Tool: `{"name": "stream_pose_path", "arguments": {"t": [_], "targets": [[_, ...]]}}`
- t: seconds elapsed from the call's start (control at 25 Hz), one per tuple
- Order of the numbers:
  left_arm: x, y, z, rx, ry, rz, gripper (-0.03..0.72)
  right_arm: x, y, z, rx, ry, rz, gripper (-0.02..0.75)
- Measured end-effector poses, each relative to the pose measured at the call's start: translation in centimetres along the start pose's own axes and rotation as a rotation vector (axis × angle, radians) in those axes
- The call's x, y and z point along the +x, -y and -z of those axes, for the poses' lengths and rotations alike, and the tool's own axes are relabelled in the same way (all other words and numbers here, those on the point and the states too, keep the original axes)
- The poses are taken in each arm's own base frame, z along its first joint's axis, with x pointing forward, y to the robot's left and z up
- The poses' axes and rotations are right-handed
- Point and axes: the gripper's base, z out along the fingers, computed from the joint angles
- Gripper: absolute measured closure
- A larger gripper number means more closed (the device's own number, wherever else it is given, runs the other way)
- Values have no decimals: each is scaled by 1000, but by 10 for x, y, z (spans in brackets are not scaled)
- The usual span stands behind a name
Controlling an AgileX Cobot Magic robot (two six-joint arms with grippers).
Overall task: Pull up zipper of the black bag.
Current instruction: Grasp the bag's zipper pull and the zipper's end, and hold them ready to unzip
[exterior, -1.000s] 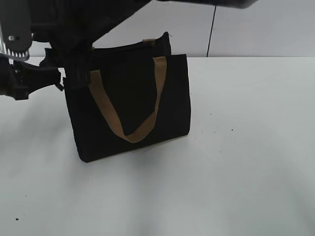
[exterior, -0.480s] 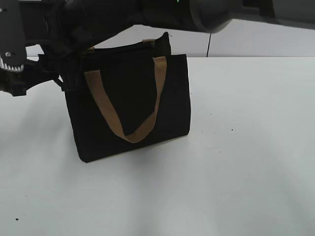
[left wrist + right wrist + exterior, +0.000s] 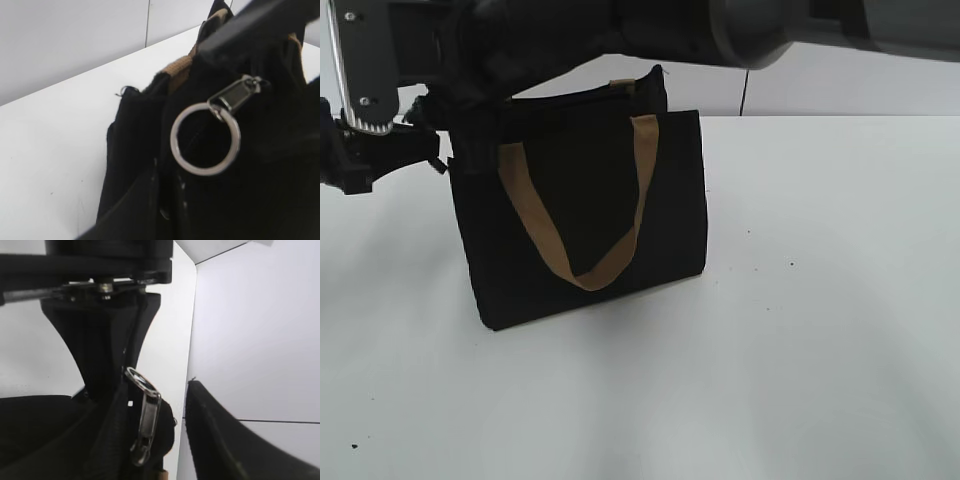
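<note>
The black bag (image 3: pixel 590 230) stands upright on the white table, its tan handle hanging down the front. My left gripper (image 3: pixel 448 165) is at the bag's top left corner; in the left wrist view its jaws (image 3: pixel 167 210) are closed on the black fabric. The zipper's silver pull (image 3: pixel 234 95) and its ring (image 3: pixel 205 140) hang just beyond it. My right gripper (image 3: pixel 480 95) reaches across from the upper right to the same end of the bag. In the right wrist view its fingers (image 3: pixel 162 395) stand apart, with the pull (image 3: pixel 146 422) between them, close to the left finger.
The white table (image 3: pixel 820 300) stretches to the right and front of the bag. A pale wall with a dark vertical seam (image 3: pixel 748 70) stands behind. My right arm crosses above the bag's top.
My right arm was already over the bag's top left end; its gripper has only shifted a little to the right. The left gripper stays at the corner; the bag has barely shifted.
</note>
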Motion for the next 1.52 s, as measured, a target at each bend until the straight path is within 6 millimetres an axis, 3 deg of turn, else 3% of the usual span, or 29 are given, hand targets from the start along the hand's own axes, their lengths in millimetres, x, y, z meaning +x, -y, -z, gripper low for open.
{"name": "stream_pose_path", "arguments": {"t": [0.56,0.68,0.96,1.2,1.52], "targets": [[-1,1,0,15,14,0,664,6,-4,-7,-5,-4,-37,450],[-1,1,0,15,14,0,664,6,-4,-7,-3,5,-68,497],[-1,1,0,15,12,-1,664,5,-4,-7,-3,12,-92,689],[-1,1,0,10,9,0,664,3,-3,-6,-1,22,-121,701],[-3,5,0,26,3,-25,665,-2,4,8,-16,55,-406,703]]}}
